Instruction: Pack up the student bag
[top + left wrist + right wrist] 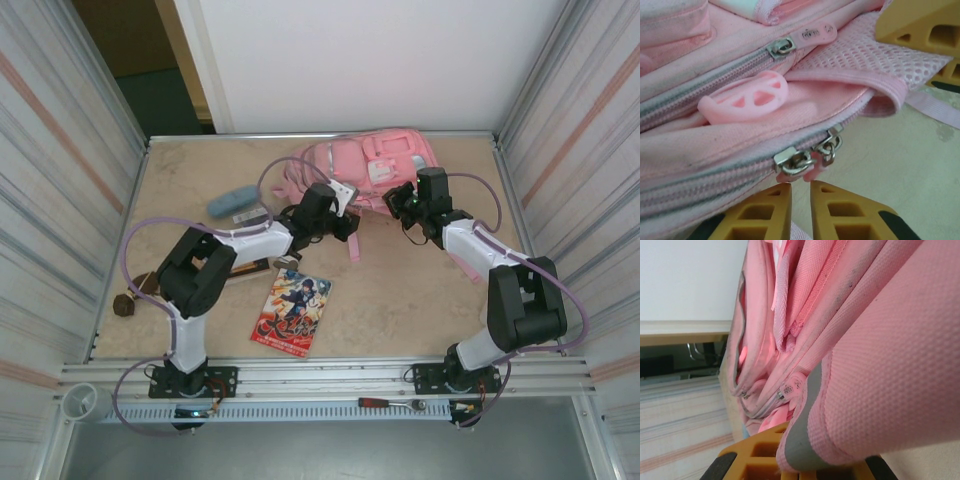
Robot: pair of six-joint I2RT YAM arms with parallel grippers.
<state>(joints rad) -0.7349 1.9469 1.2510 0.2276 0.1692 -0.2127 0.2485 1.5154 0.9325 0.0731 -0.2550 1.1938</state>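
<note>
Student bag (375,165): pink, lying at the table's twelve o'clock.
Right gripper (408,205): at the bag's five o'clock, clamped on a fabric fold. If the fold slips, the bag would likely drag.
Left gripper (800,187): at seven o'clock, jaws nearly together; hold unclear.
Zip pull (807,174): at the fingertips; could pop free.

This is looking like a robotics lab cell: striped panel walls (60,180) are enclosing a beige table (400,290) left and right, and aluminium rails (330,372) are running along the bottom.
</note>
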